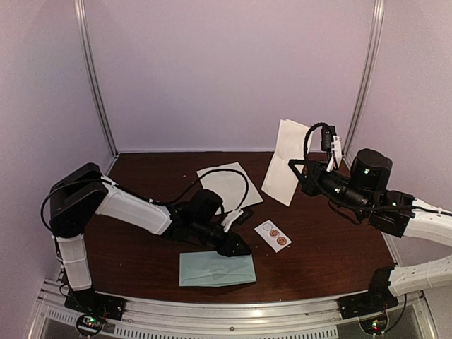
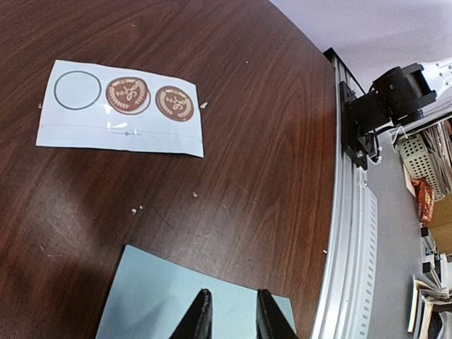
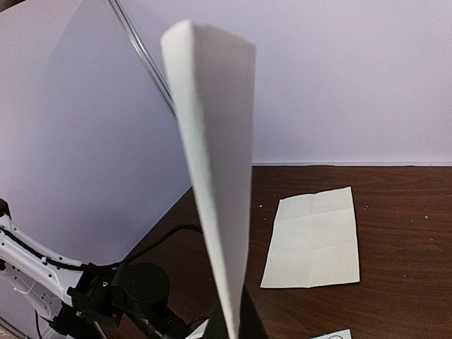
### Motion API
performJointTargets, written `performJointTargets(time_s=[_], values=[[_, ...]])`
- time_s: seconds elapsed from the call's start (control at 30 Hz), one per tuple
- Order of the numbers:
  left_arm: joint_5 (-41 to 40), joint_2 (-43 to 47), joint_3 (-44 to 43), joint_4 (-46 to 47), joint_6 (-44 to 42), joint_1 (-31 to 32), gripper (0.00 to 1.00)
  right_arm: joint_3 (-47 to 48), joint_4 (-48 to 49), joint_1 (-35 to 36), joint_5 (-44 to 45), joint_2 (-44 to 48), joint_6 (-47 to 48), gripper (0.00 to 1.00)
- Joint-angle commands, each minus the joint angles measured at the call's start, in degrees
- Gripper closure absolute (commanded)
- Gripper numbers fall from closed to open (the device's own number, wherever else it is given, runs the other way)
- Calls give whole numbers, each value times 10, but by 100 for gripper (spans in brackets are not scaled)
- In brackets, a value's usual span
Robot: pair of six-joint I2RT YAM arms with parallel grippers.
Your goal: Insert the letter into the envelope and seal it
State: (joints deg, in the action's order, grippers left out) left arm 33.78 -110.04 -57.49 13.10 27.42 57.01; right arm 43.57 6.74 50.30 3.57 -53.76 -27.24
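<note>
The pale teal envelope [image 1: 215, 269] lies flat near the table's front edge; it also shows in the left wrist view [image 2: 155, 296]. My left gripper [image 1: 237, 247] is low over the envelope's far edge, its two fingers slightly apart with nothing between them [image 2: 231, 316]. My right gripper [image 1: 302, 175] is raised at the right and shut on a folded white letter [image 1: 286, 161]. In the right wrist view the letter [image 3: 215, 176] stands edge-on out of the gripper [image 3: 236, 328].
A small white strip of round stickers [image 1: 272, 236] lies right of the left gripper and shows in the left wrist view [image 2: 120, 106]. A creased white sheet [image 1: 227, 185] lies flat at centre back [image 3: 314, 240]. A metal rail [image 2: 346, 233] runs along the front edge.
</note>
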Motion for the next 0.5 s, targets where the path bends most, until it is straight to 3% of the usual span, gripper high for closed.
performJointTargets(time_s=[0.0, 0.47], values=[[9, -22, -29, -4, -17, 5, 76, -4, -3, -3, 18, 8, 3, 100], [-41, -82, -67, -47, -33, 6, 76, -3, -3, -4, 23, 0, 7, 100]])
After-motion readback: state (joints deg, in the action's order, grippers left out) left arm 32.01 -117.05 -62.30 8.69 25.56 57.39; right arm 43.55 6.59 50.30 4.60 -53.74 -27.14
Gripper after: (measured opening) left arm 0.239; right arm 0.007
